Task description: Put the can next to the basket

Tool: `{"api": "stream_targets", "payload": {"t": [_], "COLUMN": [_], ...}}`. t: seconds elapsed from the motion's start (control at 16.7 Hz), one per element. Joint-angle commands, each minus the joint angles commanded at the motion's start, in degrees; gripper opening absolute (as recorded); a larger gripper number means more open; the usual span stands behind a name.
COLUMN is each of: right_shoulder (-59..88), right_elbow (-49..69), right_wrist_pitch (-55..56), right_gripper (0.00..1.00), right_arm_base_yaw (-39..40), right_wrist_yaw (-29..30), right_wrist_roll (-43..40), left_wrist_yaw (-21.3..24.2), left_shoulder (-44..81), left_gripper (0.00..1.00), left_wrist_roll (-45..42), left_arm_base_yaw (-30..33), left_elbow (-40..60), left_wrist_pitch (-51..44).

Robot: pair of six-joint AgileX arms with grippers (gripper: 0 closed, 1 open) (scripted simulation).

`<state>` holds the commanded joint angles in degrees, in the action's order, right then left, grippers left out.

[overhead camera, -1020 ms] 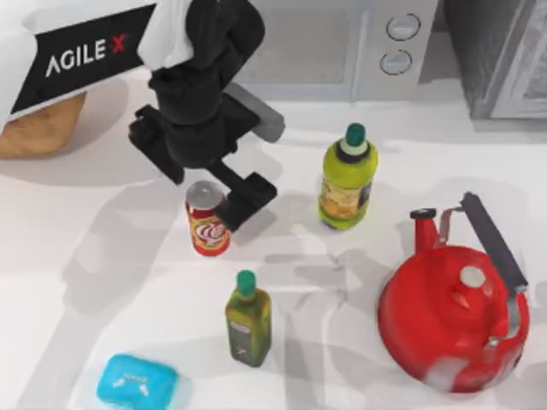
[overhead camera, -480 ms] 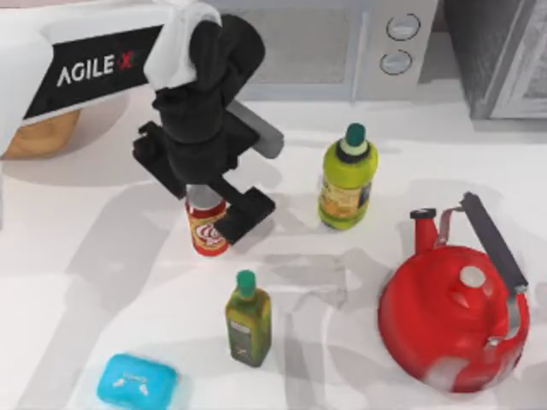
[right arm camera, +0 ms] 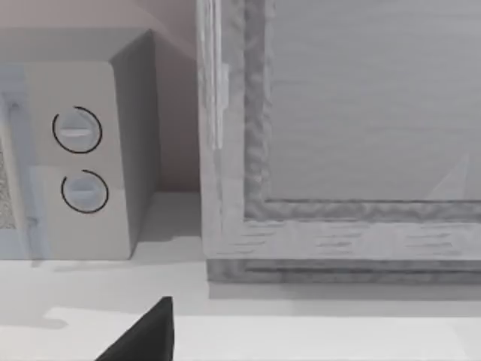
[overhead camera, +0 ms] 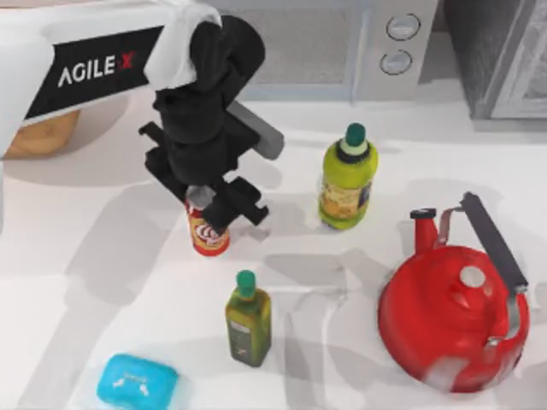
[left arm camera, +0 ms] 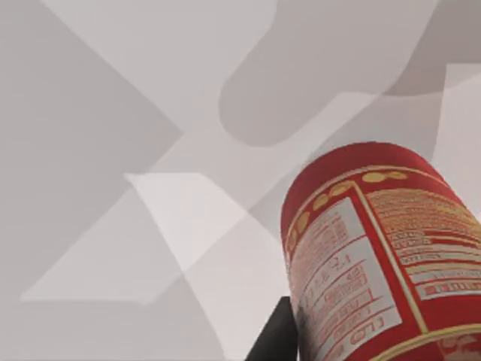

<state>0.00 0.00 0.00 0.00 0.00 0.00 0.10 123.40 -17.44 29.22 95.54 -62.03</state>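
The red can [overhead camera: 208,232] with its silver top and cream-and-gold logo stands upright on the white table, left of centre. My left gripper [overhead camera: 205,195] comes down from above and is shut on the can's upper part, one black finger on each side. In the left wrist view the can [left arm camera: 376,256] looms close, with a black finger [left arm camera: 274,335] beside it. The tan wicker basket [overhead camera: 38,132] sits at the far left back, mostly hidden under my left arm. A dark edge of my right gripper [right arm camera: 143,335] shows in the right wrist view, parked near the back right.
A yellow-green bottle [overhead camera: 346,179] stands right of the can, and a smaller green-capped olive bottle [overhead camera: 248,320] in front of it. A red kettle [overhead camera: 453,316] is at the front right, a blue soap box [overhead camera: 137,382] at the front left, a microwave [overhead camera: 342,47] at the back.
My left gripper's fingers have drawn in around the can from a wide spread. The can stands where it was.
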Motion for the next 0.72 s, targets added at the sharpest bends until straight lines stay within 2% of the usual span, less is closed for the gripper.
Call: {"api": "stream_targets", "payload": {"t": [0.18, 0.72], "right_shoulder": [0.0, 0.0], "right_elbow": [0.0, 0.0], "right_wrist_pitch": [0.0, 0.0], "right_gripper": [1.00, 1.00], "right_arm_base_yaw": [0.0, 0.0], "right_wrist_yaw": [0.0, 0.0], "right_wrist_roll": [0.0, 0.0], "left_wrist_yaw": [0.0, 0.0], "left_shoulder": [0.0, -0.1], "left_gripper": [0.02, 0.00], "left_wrist_roll": [0.0, 0.0], "left_arm_base_yaw": [0.0, 0.0], "left_elbow": [0.0, 0.0], "left_wrist_pitch": [0.0, 0.0]}}
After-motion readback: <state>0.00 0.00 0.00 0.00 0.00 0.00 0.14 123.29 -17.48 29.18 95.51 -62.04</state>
